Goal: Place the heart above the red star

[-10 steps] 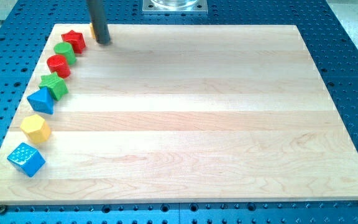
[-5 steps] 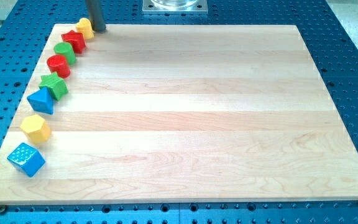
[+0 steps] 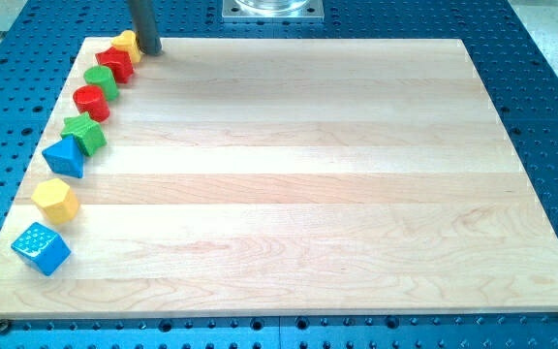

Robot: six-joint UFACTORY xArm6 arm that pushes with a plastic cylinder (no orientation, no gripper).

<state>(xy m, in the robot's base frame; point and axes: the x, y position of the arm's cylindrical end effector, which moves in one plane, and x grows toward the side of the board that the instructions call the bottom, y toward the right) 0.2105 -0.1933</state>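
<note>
Camera view: our tip (image 3: 149, 50) (no claw fitted, so none to report) has nudged the yellow heart (image 3: 127, 44) leftward, now touching above the red star (image 3: 115, 64); placement looks nearly complete.

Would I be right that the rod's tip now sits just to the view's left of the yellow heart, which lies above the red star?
Not quite: the camera view shows my tip just to the view's right of the yellow heart, not its left. The heart does lie above the red star.
</note>
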